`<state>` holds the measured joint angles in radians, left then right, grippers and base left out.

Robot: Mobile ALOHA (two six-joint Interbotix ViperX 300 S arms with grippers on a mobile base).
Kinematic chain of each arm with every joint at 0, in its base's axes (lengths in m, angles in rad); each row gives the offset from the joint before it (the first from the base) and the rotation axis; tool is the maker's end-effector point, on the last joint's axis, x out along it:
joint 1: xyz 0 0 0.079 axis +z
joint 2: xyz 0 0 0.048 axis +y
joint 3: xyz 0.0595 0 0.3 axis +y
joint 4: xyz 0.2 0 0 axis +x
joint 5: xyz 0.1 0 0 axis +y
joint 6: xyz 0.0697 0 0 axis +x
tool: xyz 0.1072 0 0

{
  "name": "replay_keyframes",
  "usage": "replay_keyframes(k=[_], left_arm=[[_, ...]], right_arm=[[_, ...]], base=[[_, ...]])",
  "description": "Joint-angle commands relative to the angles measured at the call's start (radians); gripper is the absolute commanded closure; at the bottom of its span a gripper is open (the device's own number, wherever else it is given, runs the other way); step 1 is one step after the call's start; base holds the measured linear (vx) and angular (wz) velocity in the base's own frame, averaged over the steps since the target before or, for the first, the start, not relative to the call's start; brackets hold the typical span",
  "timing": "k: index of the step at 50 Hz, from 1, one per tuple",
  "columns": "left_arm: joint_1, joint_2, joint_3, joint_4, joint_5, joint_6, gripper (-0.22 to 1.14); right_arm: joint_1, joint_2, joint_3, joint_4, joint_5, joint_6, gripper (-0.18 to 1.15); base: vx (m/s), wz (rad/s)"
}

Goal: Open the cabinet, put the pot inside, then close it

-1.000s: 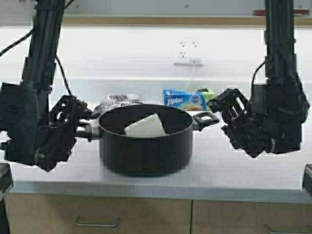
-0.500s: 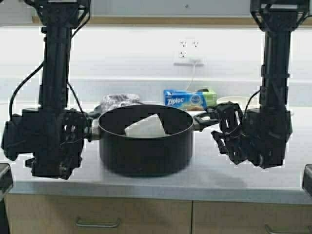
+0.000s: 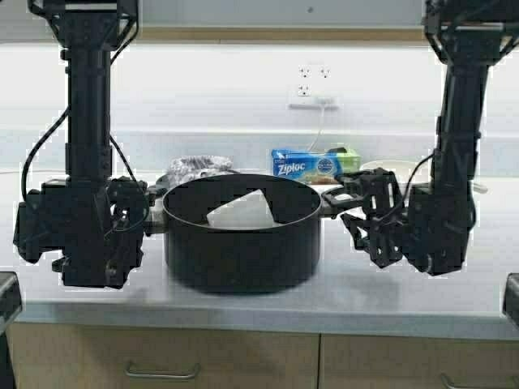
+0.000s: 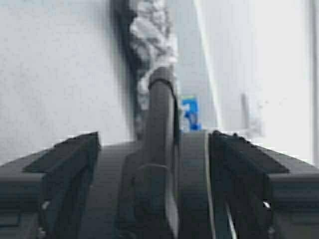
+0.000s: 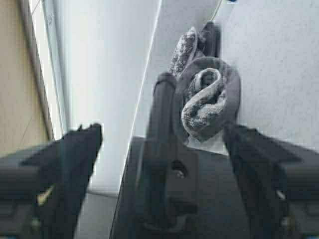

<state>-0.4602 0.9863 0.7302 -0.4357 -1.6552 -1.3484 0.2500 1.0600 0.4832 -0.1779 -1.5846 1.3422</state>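
Note:
The black pot (image 3: 243,251) stands on the grey counter (image 3: 340,296), a white shape (image 3: 241,211) showing inside it. My left gripper (image 3: 146,217) is open, its fingers on either side of the pot's left loop handle (image 4: 159,124). My right gripper (image 3: 347,207) is open, its fingers wide on either side of the right loop handle (image 5: 162,149). Neither is shut on its handle. The cabinet's doors are out of view; only a tan strip (image 3: 284,34) runs along the top of the high view.
Behind the pot lie a blue Ziploc box (image 3: 306,167), a crumpled grey bundle (image 3: 199,166) and a white dish (image 3: 389,168). A wall outlet (image 3: 312,85) sits on the backsplash. Tan drawers (image 3: 162,356) run below the counter edge.
Both arms have closed in on the pot: the left gripper moved right and the right gripper moved left, so each now straddles a loop handle. The pot has not moved.

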Motion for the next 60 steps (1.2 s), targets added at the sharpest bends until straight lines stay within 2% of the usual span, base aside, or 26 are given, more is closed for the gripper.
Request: replay_keyframes(k=[1,5,8,10,12,14,18,20,22,26,35,43,60], left_arm=[[0.006,-0.017,-0.003,0.011,0.015,0.006,0.16],[0.005,-0.017,-0.003,0.011,0.043,0.006,0.52],[0.006,-0.018,-0.005,0.011,0.058,0.005,0.85],[0.006,-0.02,-0.006,0.011,0.072,0.006,1.03],[0.006,-0.025,-0.008,0.011,0.086,0.008,1.07],[0.006,-0.026,-0.008,0.011,0.091,0.012,1.0],[0.006,-0.029,-0.005,0.011,0.091,0.023,0.85],[0.006,-0.032,-0.003,0.011,0.089,0.026,0.83],[0.006,-0.037,0.002,0.011,0.091,0.031,0.86],[0.003,-0.055,0.02,0.011,0.083,0.04,0.9],[-0.021,-0.126,0.097,0.011,-0.006,0.074,0.9],[-0.063,-0.229,0.192,0.006,-0.025,0.11,0.9],[-0.181,-0.489,0.422,-0.025,-0.028,0.175,0.9]], right_arm=[[-0.006,-0.014,0.002,-0.002,0.006,0.002,0.06],[-0.011,-0.012,0.011,-0.002,0.006,0.002,0.3],[-0.011,-0.014,0.017,-0.003,0.006,0.002,0.57],[-0.011,-0.015,0.018,-0.003,0.005,0.0,0.77],[-0.011,-0.017,0.025,-0.002,0.002,-0.009,0.95],[-0.011,-0.018,0.026,0.002,0.003,-0.006,1.04],[-0.011,-0.021,0.029,0.002,0.002,-0.009,0.95],[-0.011,-0.025,0.031,0.0,-0.005,-0.012,0.87],[-0.011,-0.029,0.037,-0.002,-0.018,-0.014,0.85],[-0.009,-0.044,0.058,-0.002,-0.057,-0.026,0.88],[-0.009,-0.117,0.146,-0.005,-0.08,-0.08,0.9],[0.005,-0.207,0.267,-0.015,-0.106,-0.115,0.9],[0.101,-0.448,0.558,0.023,-0.132,-0.155,0.9]], base=[[0.0,0.0],[0.0,0.0],[0.0,0.0],[0.0,0.0],[0.0,0.0],[0.0,0.0],[0.0,0.0],[0.0,0.01],[0.0,0.0],[0.0,0.0],[0.0,0.0],[0.0,0.0],[0.0,0.0]])
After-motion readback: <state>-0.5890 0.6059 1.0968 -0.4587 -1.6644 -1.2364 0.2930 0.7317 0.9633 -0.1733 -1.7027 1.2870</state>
